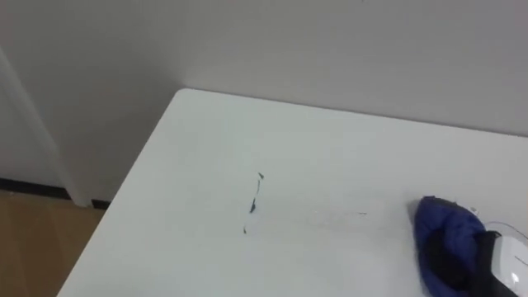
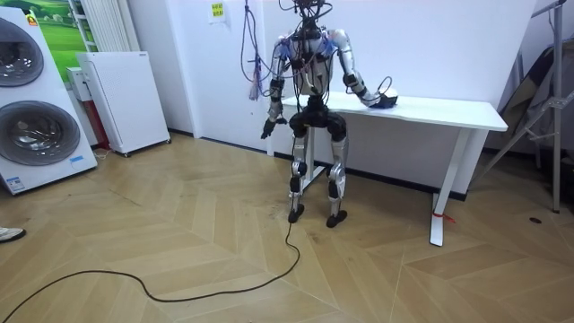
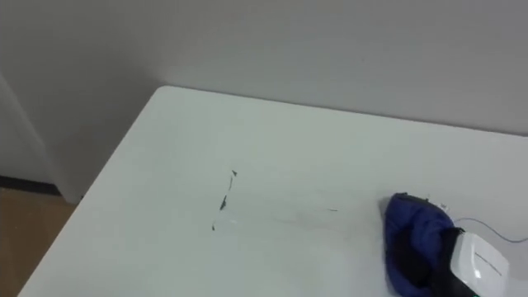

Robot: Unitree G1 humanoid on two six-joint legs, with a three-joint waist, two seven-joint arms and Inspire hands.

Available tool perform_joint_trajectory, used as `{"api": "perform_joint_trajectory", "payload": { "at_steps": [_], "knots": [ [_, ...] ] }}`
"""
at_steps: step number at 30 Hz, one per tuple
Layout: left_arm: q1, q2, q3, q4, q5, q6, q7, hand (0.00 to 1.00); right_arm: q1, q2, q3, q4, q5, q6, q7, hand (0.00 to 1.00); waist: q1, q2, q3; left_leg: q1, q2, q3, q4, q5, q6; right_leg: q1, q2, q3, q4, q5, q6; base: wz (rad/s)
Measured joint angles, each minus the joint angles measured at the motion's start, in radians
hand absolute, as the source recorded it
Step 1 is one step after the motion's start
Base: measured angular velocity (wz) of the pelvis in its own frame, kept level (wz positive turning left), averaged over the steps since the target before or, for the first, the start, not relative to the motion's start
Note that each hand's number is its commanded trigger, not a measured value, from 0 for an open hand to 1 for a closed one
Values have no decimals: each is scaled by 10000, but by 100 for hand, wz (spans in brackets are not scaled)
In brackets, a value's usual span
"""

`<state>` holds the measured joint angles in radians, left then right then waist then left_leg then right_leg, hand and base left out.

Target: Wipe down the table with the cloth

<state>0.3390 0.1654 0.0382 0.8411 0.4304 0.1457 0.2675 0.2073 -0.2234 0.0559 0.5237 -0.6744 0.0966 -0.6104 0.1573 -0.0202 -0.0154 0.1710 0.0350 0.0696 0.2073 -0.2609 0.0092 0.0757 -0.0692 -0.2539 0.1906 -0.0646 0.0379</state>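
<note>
Robot stood at table (image 1: 330, 148) end. Right hand (image 1: 499, 262) lay on blue cloth (image 1: 441, 235) by near edge; whether it gripped, could not tell. Dark mark (image 1: 254, 204) sat well left of cloth. Best was press flat, sweep left across mark. Left hand (image 2: 268, 128) hung idle.
</note>
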Motion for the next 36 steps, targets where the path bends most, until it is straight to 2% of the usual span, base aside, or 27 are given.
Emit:
{"api": "perform_joint_trajectory", "payload": {
  "at_steps": [1, 3, 6, 7, 10, 11, 13, 14, 15, 16, 17, 18, 19, 20, 21, 22, 24, 25, 26, 28, 29, 30, 32, 33, 34, 35, 36],
  "knots": [
    [-237, -7, -227, 182, -80, 19, 50, 0, -458, 136, 541, -169, -103, 150, 513, 100, 183, 1, 36, -28, -13, -184, 12, -9, 11, -137, 76, -7, 84, 39, -65, -38],
    [-277, -11, -456, 177, -71, 29, 51, 0, -1228, 465, 1092, -290, -872, 120, 1153, 100, 198, -6, 150, -292, -73, -732, 310, -118, 80, -283, 89, -193, 320, -122, -187, 10],
    [13, 4, -608, 137, -72, 61, 36, 0, -1692, 497, 1261, -168, -900, -51, 1326, 100, 403, 7, 275, -593, -85, -789, 616, -165, 12, -616, 5, -183, 734, -512, -217, 21],
    [288, 67, -562, 123, -83, 80, 13, 0, -1723, 480, 1248, 91, -801, -248, 1137, 100, 394, 123, 225, -702, -104, -810, 707, -168, 20, -778, -59, -183, 890, -663, -229, 17],
    [1003, 160, 209, 146, -68, 140, -290, 0, -1387, 145, 1173, 623, -490, -1166, 314, 100, 142, 123, 218, -731, -110, -833, 930, -285, 48, -717, -177, -275, 1055, -828, -148, 31],
    [1010, 234, 569, 241, -10, 121, -406, 0, -1219, 11, 1044, 900, -321, -1500, -31, 100, 82, 136, 215, -698, -110, -783, 1008, -340, 84, -613, -209, -278, 1036, -855, -96, 41],
    [1045, 384, 1142, 302, 200, 60, -467, 0, -966, -13, 575, 1350, -241, -1899, -502, 100, -76, 145, 200, -519, -75, -618, 985, -372, 150, -397, -334, -316, 1030, -890, 26, 29],
    [1057, 442, 1609, 309, 485, 1, -489, 0, -708, -45, 166, 1454, -195, -1971, -765, 100, -112, 182, 166, -450, -18, -287, 963, -420, 219, -331, -396, -157, 1066, -901, 113, 10],
    [1039, 463, 1848, 333, 561, -18, -503, 0, -577, -88, 10, 1477, -172, -1972, -893, 100, -142, 228, 137, -433, 2, -190, 956, -444, 258, -333, -492, -81, 1098, -876, 153, -5],
    [942, 532, 2223, 418, 593, -51, -537, 0, -352, -256, -144, 1579, 58, -1972, -1157, 100, -179, 326, 73, -405, 86, -43, 951, -477, 312, -440, -572, 61, 1408, -832, 226, 0],
    [849, 583, 2431, 407, 604, -113, -536, 0, -177, -413, -291, 1704, 306, -1972, -1334, 100, -238, 392, 23, -367, 146, 155, 958, -491, 335, -612, -947, 10, 1978, -810, 247, 25],
    [751, 648, 2407, 316, 575, -201, -528, 0, -56, -504, -415, 1814, 419, -1971, -1448, 100, -464, 397, 17, -341, 179, 299, 964, -494, 340, -599, -1513, 84, 2219, -840, 344, 41],
    [692, 684, 2309, 258, 543, -241, -529, 0, -9, -542, -414, 1827, 440, -1971, -1473, 100, -547, 401, 14, -325, 233, 421, 966, -492, 336, -559, -1768, 140, 2212, -860, 429, 46],
    [588, 719, 2119, 88, 502, -329, -537, 0, 28, -531, -406, 1827, 432, -1966, -1485, 100, -563, 413, 10, -335, 321, 413, 996, -485, 319, -568, -2114, 439, 2080, -833, 568, 21],
    [396, 710, 1896, 36, 488, -460, -546, 0, -38, -491, -342, 1813, 431, -1949, -1484, 100, -427, 414, 9, -383, 455, 397, 1055, -514, 245, -561, -2262, 807, 1799, -778, 650, 6],
    [261, 696, 1759, 40, 462, -475, -548, 0, -63, -468, -262, 1820, 463, -1931, -1482, 100, -384, 400, 19, -416, 520, 399, 1092, -528, 205, -549, -2292, 963, 1616, -697, 721, 0],
    [-203, 662, 1262, 46, 326, -469, -595, 0, -182, -297, 82, 1717, 798, -1803, -1471, 100, -337, 370, 35, -700, 756, 348, 1411, -624, 36, -491, -2402, 926, 1039, -309, 782, -2],
    [-536, 611, 903, 72, 323, -472, -607, 0, -382, -50, 108, 1652, 841, -1720, -1445, 100, -323, 283, 72, -902, 873, 341, 1601, -682, -86, -533, -2463, 799, 1000, -142, 803, -15],
    [-766, 551, 574, 134, 241, -478, -628, 0, -586, 153, 163, 1492, 829, -1616, -1269, 100, -292, 234, 78, -1062, 1006, 357, 1795, -729, -248, -534, -2430, 737, 1022, -136, 811, -30],
    [-1063, 432, 529, 156, 74, -571, -653, 0, -981, 299, 329, 1195, 647, -1465, -828, 100, -170, 92, 127, -1270, 1188, 412, 1923, -728, -576, -640, -2342, 726, 1079, -163, 801, -42],
    [-1094, 420, 535, 152, 74, -674, -646, 0, -1207, 299, 485, 983, 303, -1482, -410, 100, -67, 56, 136, -1376, 1432, 574, 1925, -666, -853, -725, -2179, 584, 1182, -171, 786, -40],
    [-1090, 432, 553, 179, 67, -712, -636, 0, -1252, 307, 552, 927, 99, -1538, -249, 100, -62, 47, 141, -1453, 1554, 592, 1914, -597, -1017, -743, -1966, 524, 1211, -147, 782, -40],
    [-932, 465, 570, 338, 73, -817, -606, 0, -1570, 285, 632, 849, -514, -1949, -134, 100, -110, 115, 122, -1767, 2144, 554, 1706, -253, -1724, -832, -1342, -309, 1199, -700, 1064, -2],
    [-679, 454, 612, 296, 136, -823, -593, 0, -1496, 251, 576, 855, -628, -2089, -271, 100, -224, 152, 85, -1779, 2446, 497, 1290, 200, -2026, -893, -1020, -605, 1328, -981, 832, 43],
    [-534, 452, 665, 256, 197, -825, -597, 0, -1398, 238, 467, 855, -715, -2136, -350, 100, -372, 80, 68, -1795, 2499, 574, 1107, 478, -2060, -917, -983, -747, 1414, -1176, 731, 108],
    [-235, 439, 758, 190, 405, -810, -597, 0, -1039, 203, 61, 855, -849, -2177, -591, 100, -698, -81, 58, -1822, 2453, 903, 887, 951, -2034, -869, -960, -870, 1574, -1578, 626, 114],
    [-136, 438, 778, 161, 488, -799, -597, 0, -824, 166, -127, 863, -856, -2177, -710, 100, -767, -175, 38, -1803, 2397, 1118, 852, 1051, -2005, -819, -924, -863, 1617, -1718, 564, 121]
  ]
}}
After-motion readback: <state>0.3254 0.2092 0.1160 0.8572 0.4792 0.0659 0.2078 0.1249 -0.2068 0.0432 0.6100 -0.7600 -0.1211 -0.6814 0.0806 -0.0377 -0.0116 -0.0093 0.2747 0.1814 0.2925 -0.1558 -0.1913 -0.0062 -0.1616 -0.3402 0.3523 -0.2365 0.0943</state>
